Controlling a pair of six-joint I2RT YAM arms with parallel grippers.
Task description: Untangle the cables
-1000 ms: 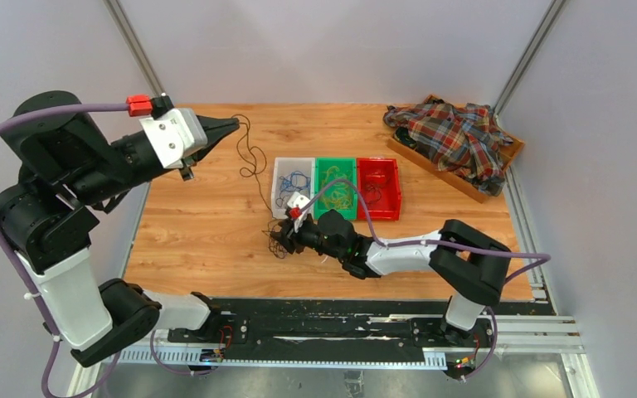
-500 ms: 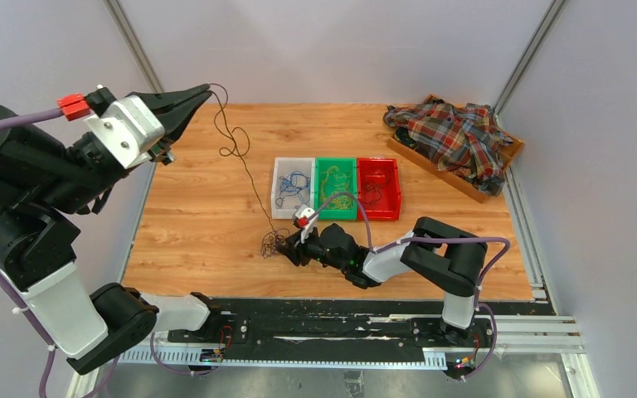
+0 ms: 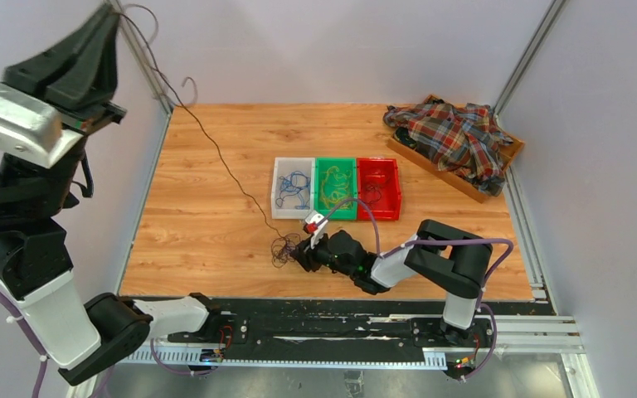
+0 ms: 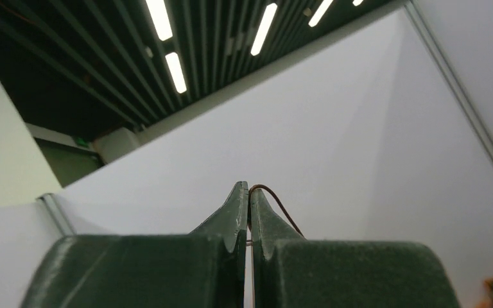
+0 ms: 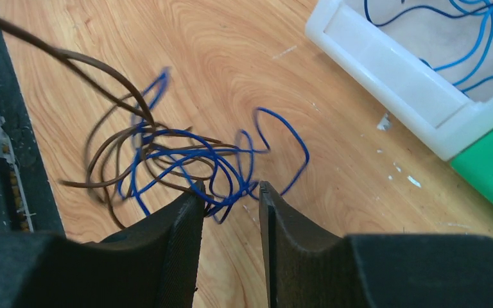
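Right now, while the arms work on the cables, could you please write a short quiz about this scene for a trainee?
1. True or false: the left end effector is shut on a brown cable.
2. Which bin holds the blue cables? A: the white bin. B: the green bin. C: the red bin.
3. Name the colour of the cable loops that lie between the fingertips of the right end effector.

Key: 1 true; 2 A; 3 blue.

Blue and brown cables (image 5: 180,157), red-plaid shirt (image 3: 456,137)
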